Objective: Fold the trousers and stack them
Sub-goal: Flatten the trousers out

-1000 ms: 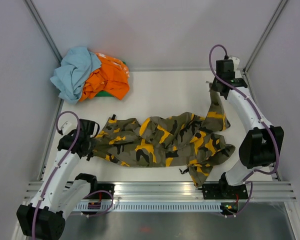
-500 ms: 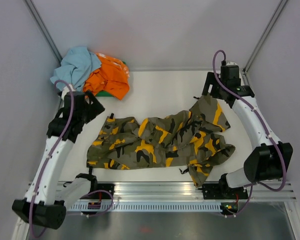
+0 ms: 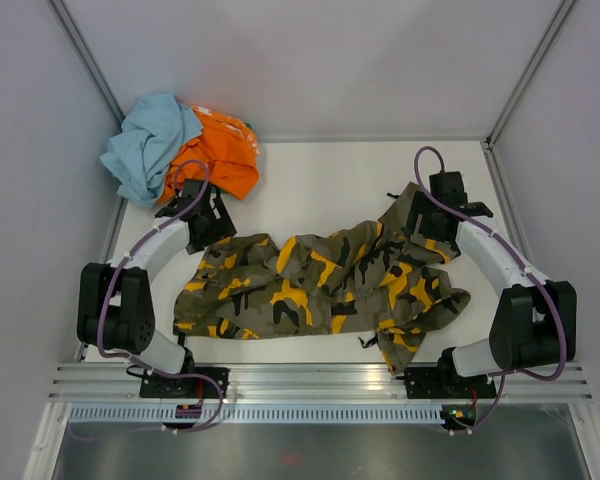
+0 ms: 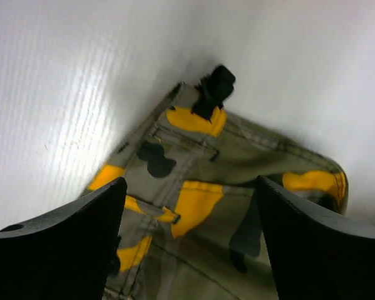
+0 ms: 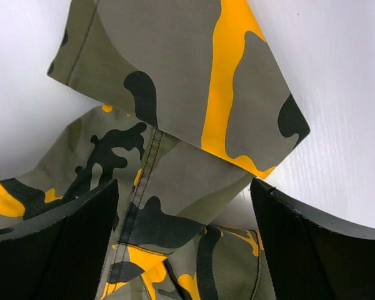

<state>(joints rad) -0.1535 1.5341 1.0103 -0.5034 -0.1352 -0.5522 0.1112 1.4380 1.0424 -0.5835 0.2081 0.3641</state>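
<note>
Olive, black and orange-yellow camouflage cargo trousers (image 3: 320,285) lie spread across the white table (image 3: 320,180), rumpled on the right. Now the left gripper (image 4: 190,187) and right gripper (image 5: 184,187) hover over opposite ends, fingers wide apart and empty, probably lining up a fold.

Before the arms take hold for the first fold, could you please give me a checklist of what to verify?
1. Left gripper open and holding nothing: ok.
2. Right gripper open and holding nothing: ok.
3. Trousers lying flat on the table: not ok, they are bunched, with a flap doubled over at the right gripper's end.
4. Left gripper above a corner of the trousers: ok.
5. Trousers apart from the pile of clothes in the far left corner: ok.
6. Legs lined up on each other: cannot tell.
</note>
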